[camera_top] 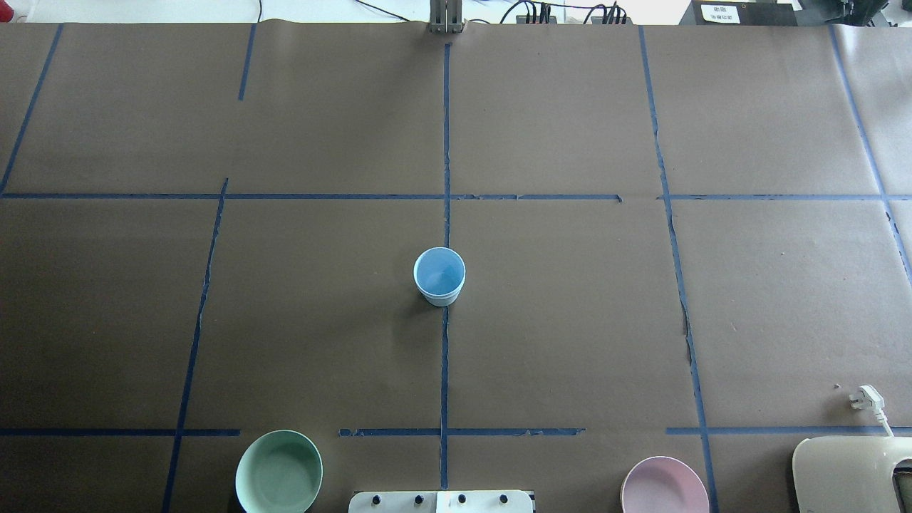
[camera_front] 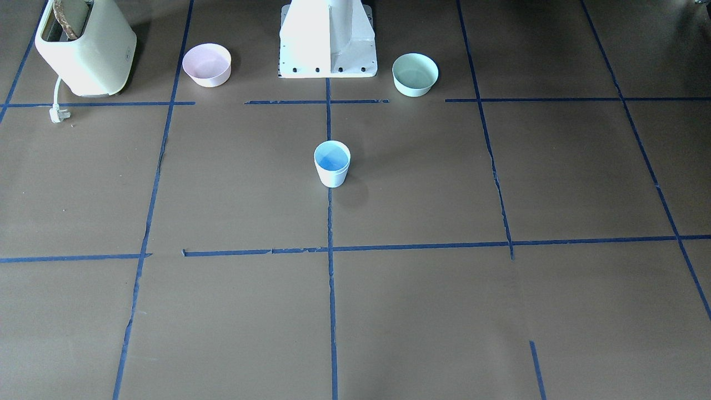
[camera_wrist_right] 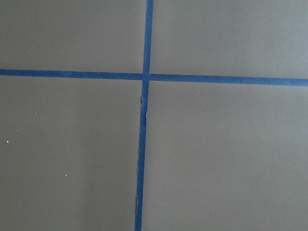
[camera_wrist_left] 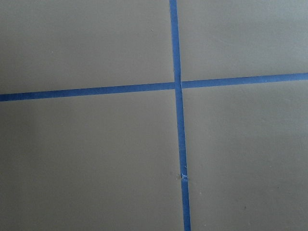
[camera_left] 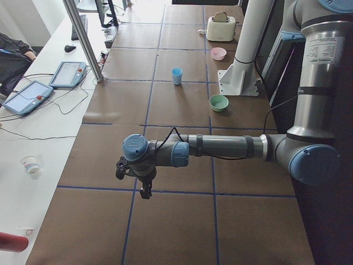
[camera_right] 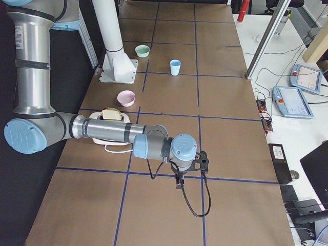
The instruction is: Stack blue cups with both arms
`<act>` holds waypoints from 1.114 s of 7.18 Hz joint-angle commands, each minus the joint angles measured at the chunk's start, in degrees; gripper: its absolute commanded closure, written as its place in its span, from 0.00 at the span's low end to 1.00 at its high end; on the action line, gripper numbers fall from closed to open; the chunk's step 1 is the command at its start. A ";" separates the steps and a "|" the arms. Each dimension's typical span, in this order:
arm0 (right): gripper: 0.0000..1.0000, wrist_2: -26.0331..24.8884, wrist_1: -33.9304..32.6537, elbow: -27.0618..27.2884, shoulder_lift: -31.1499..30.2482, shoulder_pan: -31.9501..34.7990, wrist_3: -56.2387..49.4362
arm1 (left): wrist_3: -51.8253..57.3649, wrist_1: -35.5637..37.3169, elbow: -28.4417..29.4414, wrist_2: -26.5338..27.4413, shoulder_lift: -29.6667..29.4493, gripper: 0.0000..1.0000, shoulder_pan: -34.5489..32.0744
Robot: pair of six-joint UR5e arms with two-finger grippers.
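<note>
A light-blue cup (camera_front: 332, 164) stands upright at the table's centre on the middle tape line, and shows in the overhead view (camera_top: 439, 276) too. Its rim looks doubled, as of one cup nested in another. No separate second cup shows. My left gripper (camera_left: 140, 181) hangs over the table's left end, far from the cup. My right gripper (camera_right: 189, 170) hangs over the right end, also far from it. Both show only in the side views, so I cannot tell whether they are open or shut. The wrist views show only brown paper and blue tape crosses.
A pink bowl (camera_front: 206, 64) and a mint-green bowl (camera_front: 415, 74) flank the white pedestal (camera_front: 328, 39). A cream toaster (camera_front: 86, 47) with bread and a loose plug (camera_front: 57, 114) sits at the robot's right rear. Tablets (camera_left: 27, 95) lie on the operators' bench.
</note>
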 commanded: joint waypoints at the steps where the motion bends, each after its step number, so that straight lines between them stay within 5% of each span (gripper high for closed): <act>1: 0.01 0.00 0.00 -0.04 0.07 0.00 0.25 | 0.01 0.11 0.00 0.36 0.00 0.00 -2.70; 8: 0.01 0.08 0.00 -0.13 0.77 0.00 0.52 | 0.01 0.02 0.87 0.18 0.09 0.00 -2.80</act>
